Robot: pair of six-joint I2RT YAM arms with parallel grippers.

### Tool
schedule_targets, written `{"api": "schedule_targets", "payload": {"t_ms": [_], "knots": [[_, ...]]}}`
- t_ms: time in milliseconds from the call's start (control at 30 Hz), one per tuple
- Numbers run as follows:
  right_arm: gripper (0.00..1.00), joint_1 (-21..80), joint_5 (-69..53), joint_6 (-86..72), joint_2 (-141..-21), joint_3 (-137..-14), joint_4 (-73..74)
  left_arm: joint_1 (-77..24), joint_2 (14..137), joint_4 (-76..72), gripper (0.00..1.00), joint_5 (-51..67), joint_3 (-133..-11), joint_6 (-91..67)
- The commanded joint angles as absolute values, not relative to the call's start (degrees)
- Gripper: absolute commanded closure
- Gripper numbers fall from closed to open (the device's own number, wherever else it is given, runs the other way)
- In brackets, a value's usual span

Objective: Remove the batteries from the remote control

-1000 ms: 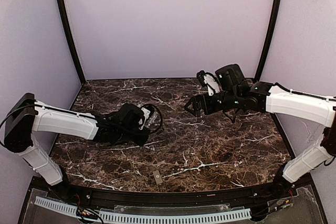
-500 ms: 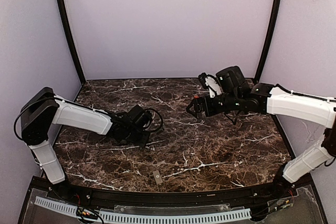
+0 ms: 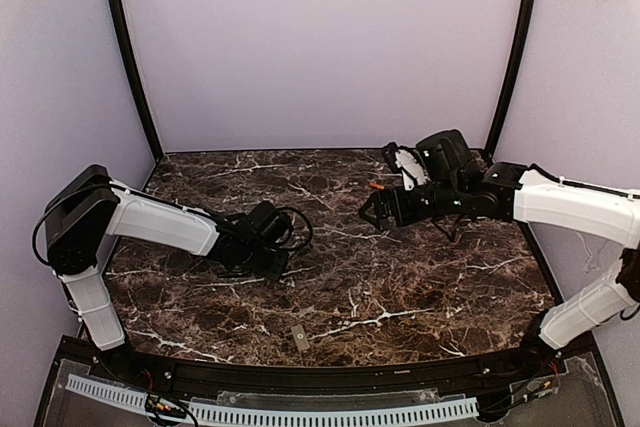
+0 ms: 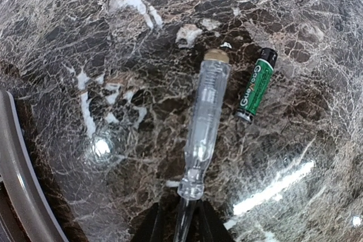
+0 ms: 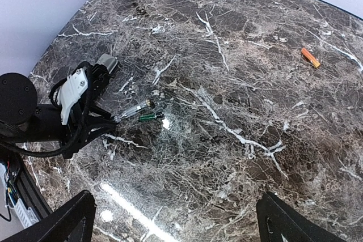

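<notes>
Top view: left claw (image 3: 276,267) sits low over the dark marble-pattern bench (image 3: 430,287), left of centre. Right claw (image 3: 375,211) hangs above the bench right of centre, aimed toward the left one. A small flat grey rectangular cover piece (image 3: 299,338) lies alone near the front edge, well apart from both claws. My guess is it's parked there to keep the work area free. I can't pick out the remote control in any view.

Left wrist: a clear plastic-handled screwdriver with a brass-coloured end cap (image 4: 201,123) lies flat on the bench, its shaft running back between the left claw's tips. The tips are only narrowly parted, and I can't tell if they bear on the shaft. A green cylindrical battery with black ends (image 4: 256,85) lies just beside the handle, roughly parallel, not touching. Reads to me as the pry tool lying next to what it levered out.

Right wrist: right claw is spread wide with nothing in it. An orange cylindrical battery (image 5: 310,56) lies loose on bare bench, well apart from the green one and the screwdriver. Both cells are out on the bench, so I judge the unloading done or nearly so. The right claw is probably held high and open to stay clear of the left arm.
</notes>
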State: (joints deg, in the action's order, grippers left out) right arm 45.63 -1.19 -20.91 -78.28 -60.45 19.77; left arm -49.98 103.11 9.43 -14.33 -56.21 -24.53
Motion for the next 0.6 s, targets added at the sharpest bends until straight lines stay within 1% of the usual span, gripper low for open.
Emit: {"api": "schedule_targets", "payload": {"t_ms": [0,167,300,467,567], "knots": [[0.01,45.2,-0.2,-21.0,-76.7,-59.9,19.4,-49.8,103.7,11.1,0.77,-13.6,-56.9,-25.0],[0.01,45.1,0.9,-20.9,-76.6,-59.9,19.4,-49.8,103.0,11.5,0.77,-13.4,-57.1,-24.7],[0.01,45.1,1.9,-19.7,-76.1,-60.3,19.3,-49.8,100.5,12.4,0.74,-14.5,-57.5,-23.7],[0.01,44.2,6.7,-16.9,-74.7,-61.2,19.5,-48.7,93.9,14.4,0.62,-17.6,-57.7,-20.8],[0.01,43.2,12.0,-14.6,-72.2,-60.9,19.2,-47.0,87.8,14.5,0.58,-18.6,-56.2,-18.6]]}}
